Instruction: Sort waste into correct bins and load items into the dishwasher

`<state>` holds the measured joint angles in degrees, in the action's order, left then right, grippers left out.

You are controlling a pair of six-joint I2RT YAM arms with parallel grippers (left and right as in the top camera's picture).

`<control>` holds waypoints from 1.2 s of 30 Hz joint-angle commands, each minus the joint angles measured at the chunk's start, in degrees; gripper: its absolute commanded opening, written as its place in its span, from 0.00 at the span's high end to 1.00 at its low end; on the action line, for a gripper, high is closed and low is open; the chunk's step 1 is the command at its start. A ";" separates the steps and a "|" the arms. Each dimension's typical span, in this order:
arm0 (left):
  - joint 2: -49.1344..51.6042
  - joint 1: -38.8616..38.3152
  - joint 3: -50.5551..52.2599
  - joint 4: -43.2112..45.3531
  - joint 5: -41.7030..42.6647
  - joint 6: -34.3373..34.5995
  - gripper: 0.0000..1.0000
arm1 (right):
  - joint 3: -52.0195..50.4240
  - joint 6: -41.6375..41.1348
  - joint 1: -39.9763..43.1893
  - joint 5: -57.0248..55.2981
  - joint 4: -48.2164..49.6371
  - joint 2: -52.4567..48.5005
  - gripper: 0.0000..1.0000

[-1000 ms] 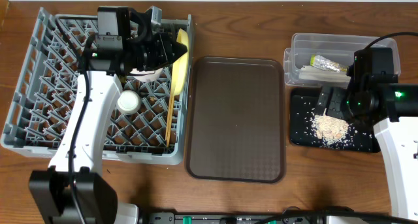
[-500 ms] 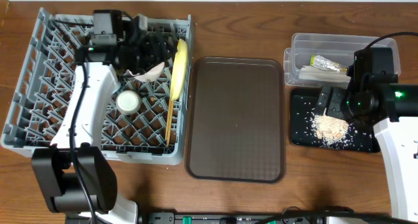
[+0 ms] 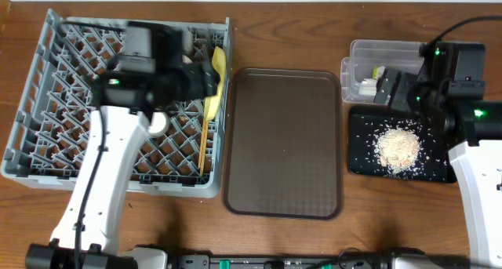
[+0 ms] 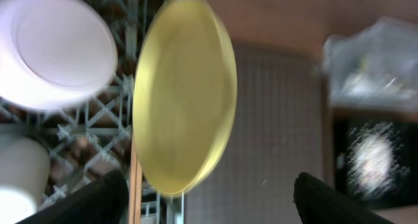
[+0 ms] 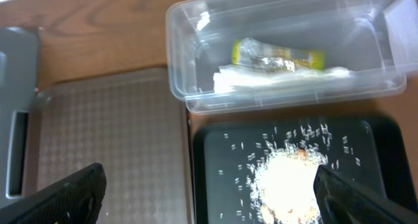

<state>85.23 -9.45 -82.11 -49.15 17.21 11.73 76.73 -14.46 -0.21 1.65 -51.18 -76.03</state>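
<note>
left gripper (image 4: 210,185): spread wide with nothing between its fingers (image 4: 98,201); you have swung it toward the front of the rack in the last half second, and the overhead view shows it blurred.
yellow plate (image 4: 183,93): on edge in the dish rack (image 3: 47,104), straight ahead of the left gripper, in the same right-hand slot as before.
pink bowl (image 4: 55,51): in the rack just beside the plate; your arm now covers it from overhead.
white cup (image 4: 19,178): in the rack near the bowl, half hidden under the arm from above.
chopsticks (image 3: 203,143): lying along the rack's right side, unmoved.
right gripper (image 5: 209,175): spread apart and holding nothing; you have drawn it back off the food toward the tub.
rice heap (image 5: 287,181): on the black tray (image 5: 372,152), now fully uncovered.
clear tub (image 5: 196,54): holds the green-yellow packet (image 5: 277,54) and white wrappers (image 5: 274,77).
brown serving tray (image 3: 282,143): on the table (image 3: 314,26), between rack and bins.
</note>
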 commanded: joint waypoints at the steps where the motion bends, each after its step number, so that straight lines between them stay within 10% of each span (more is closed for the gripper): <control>1: 0.48 -2.62 0.24 -6.27 -14.23 -2.05 0.11 | 0.17 5.77 0.15 1.42 1.40 -1.22 0.01; 11: -0.96 -2.75 2.08 -19.58 -14.51 -0.26 0.10 | -0.44 6.56 0.13 1.44 -13.99 -2.91 0.01; 28: -40.39 -2.73 31.87 0.13 -14.93 -1.62 0.10 | -25.09 6.38 -2.23 -0.59 -1.92 32.33 0.01; 36: -43.93 -2.73 32.54 -0.07 -14.93 -1.62 0.09 | -25.11 6.38 -2.23 -0.57 -7.13 36.28 0.01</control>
<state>41.12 -12.16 -49.91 -49.39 2.98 10.46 52.03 -8.34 -1.80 1.65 -57.67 -39.75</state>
